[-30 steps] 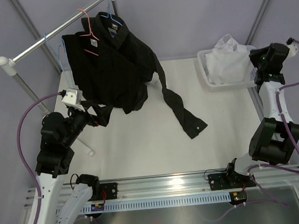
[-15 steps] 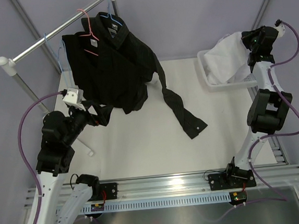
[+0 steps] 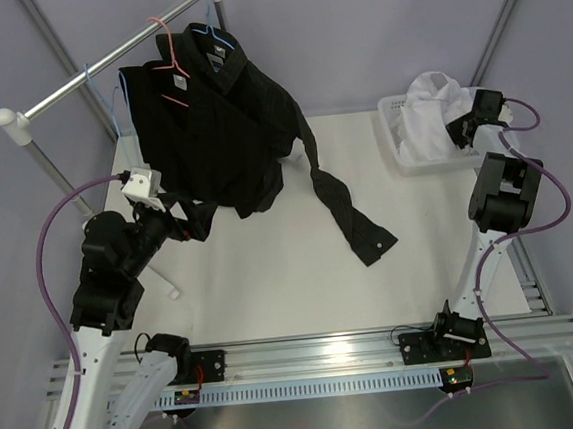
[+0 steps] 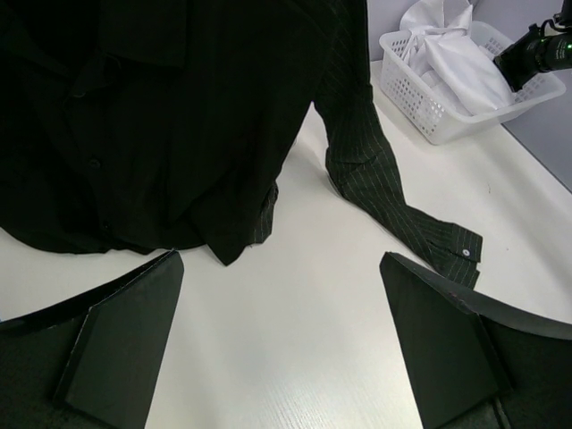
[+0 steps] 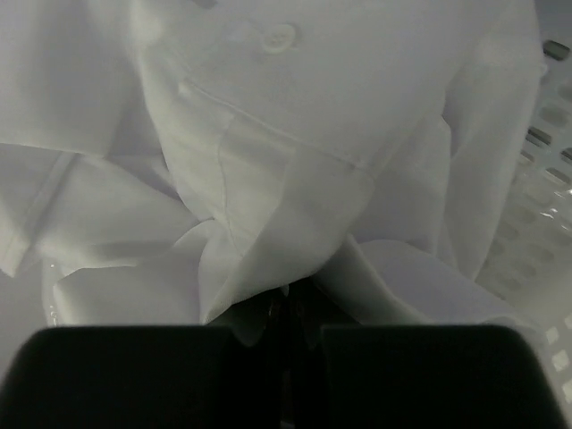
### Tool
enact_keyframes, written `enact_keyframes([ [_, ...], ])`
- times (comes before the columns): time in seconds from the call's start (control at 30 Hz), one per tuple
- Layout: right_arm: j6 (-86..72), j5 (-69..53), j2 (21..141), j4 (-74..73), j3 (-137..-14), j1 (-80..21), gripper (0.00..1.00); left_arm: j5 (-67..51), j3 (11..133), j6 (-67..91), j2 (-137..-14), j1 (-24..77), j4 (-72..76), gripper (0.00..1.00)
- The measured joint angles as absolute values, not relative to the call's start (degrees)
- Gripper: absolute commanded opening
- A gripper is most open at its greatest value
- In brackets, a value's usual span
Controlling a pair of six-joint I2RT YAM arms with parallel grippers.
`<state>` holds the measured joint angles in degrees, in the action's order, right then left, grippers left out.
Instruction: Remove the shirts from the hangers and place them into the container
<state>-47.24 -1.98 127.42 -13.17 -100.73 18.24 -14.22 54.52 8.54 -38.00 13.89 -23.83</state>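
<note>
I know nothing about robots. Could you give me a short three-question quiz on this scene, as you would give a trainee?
1. True or false: the white shirt is heaped in the basket.
2. Where are the black shirts? A: hanging from the rail, with one sleeve trailing onto the table. B: folded flat on the floor. C: in the basket.
3. Fill in the blank: the left gripper is ___, with nothing between its fingers.

Key: 1 true; 2 A; 3 open.
</note>
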Motion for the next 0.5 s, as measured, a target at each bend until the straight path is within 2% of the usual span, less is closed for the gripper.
enact_keyframes([
  [0.07, -47.8, -2.0, 127.4, -15.3, -101.1, 18.8, 0.15, -14.2, 54.4, 8.5, -38.0, 13.9, -23.9, 0.99],
  [0.17, -47.5, -2.0, 127.6, -18.1, -102.6, 19.6, 0.26, -14.2, 54.2, 8.5, -38.0, 13.9, -23.9, 0.99],
  [0.2, -47.3, -2.0, 127.7, -18.3, -103.1, 19.7, 0.33, -14.2, 54.2, 8.5, -38.0, 13.9, -23.9, 0.99],
  [0.3, -45.9, -2.0, 127.7, -18.2, -103.2, 19.9, 0.39, -14.2, 54.2, 8.5, -38.0, 13.9, -23.9, 0.99],
  [0.33, -45.2, -2.0, 127.5, -17.8, -102.9, 19.9, 0.45, -14.2, 54.2, 8.5, -38.0, 13.9, -23.9, 0.99],
  [0.5, -39.6, -0.8, 124.2, -17.0, -100.9, 19.4, 0.6, -14.2, 54.2, 8.5, -38.0, 13.9, -23.9, 0.99],
])
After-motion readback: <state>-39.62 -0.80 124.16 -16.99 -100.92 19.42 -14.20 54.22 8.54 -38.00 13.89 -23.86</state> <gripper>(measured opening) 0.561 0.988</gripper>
